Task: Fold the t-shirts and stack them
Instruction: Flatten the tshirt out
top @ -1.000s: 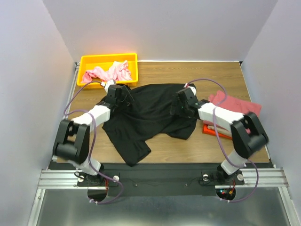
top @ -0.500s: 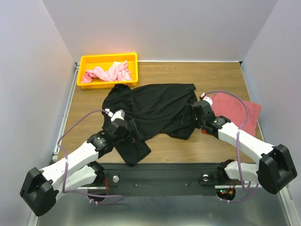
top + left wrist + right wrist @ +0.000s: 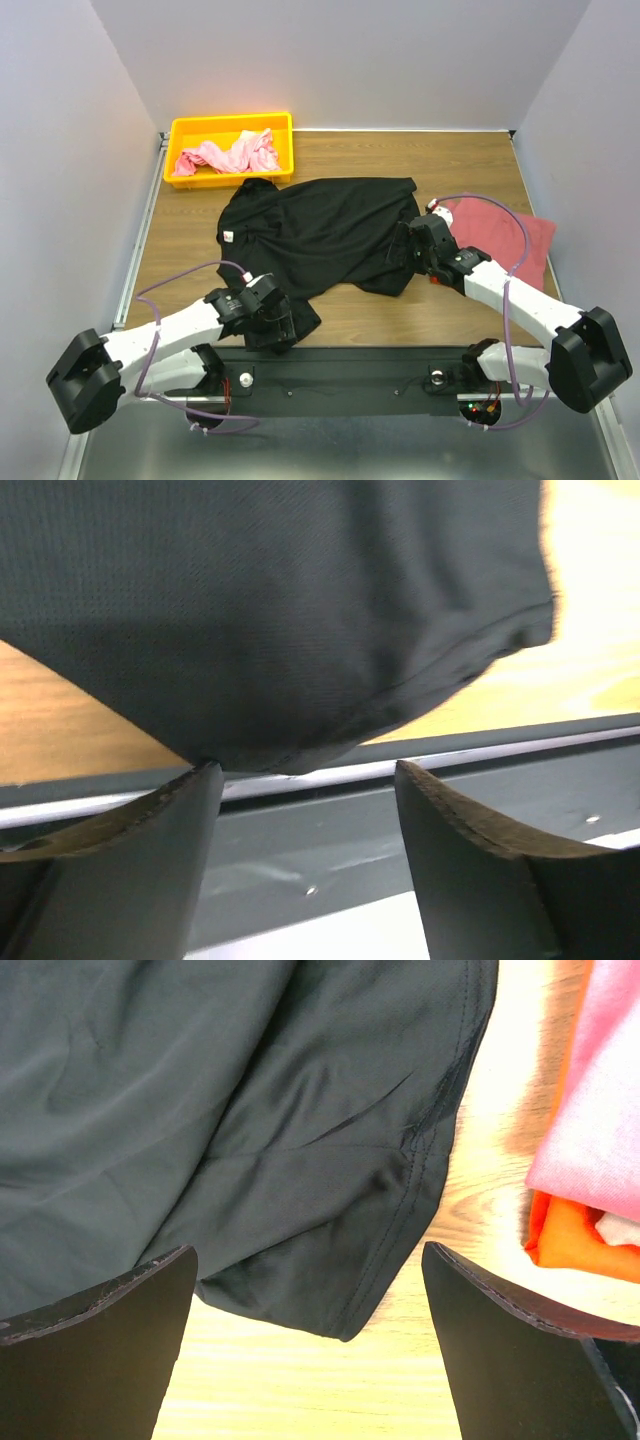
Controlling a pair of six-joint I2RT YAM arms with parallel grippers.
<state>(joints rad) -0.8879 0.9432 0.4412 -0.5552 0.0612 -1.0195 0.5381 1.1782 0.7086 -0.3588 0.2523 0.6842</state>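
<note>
The black t-shirt (image 3: 320, 235) lies spread but rumpled across the middle of the wooden table (image 3: 400, 160), unfolded. One lobe runs down to the lower left of the overhead view and reaches the table's near edge. The left gripper (image 3: 275, 325) sits at that lower-left lobe. In its wrist view the left gripper (image 3: 300, 780) has its jaws apart with the shirt's hem just ahead of the tips. The left finger touches the cloth's edge, but nothing is pinched. The right gripper (image 3: 405, 245) hovers at the shirt's right side. Its wrist view shows the right gripper (image 3: 308, 1260) with jaws wide over a seamed corner of the black cloth, holding nothing. At the right of the overhead frame a rose-red t-shirt (image 3: 505, 235) lies folded flat on top of a beige and an orange t-shirt (image 3: 570, 1240), of which only strips show. These three look like the finished part of the stack. In the upper left, the light pink t-shirt (image 3: 225, 155) lies crumpled in the yellow bin (image 3: 180, 130), not yet taken out. By this reading the task is about halfway. Three shirts are folded and stacked. The black one is laid out with both arms placed to grasp its edges, yet no fold is made in it. After that it must go on the stack, and the pink one has every step left.
</note>
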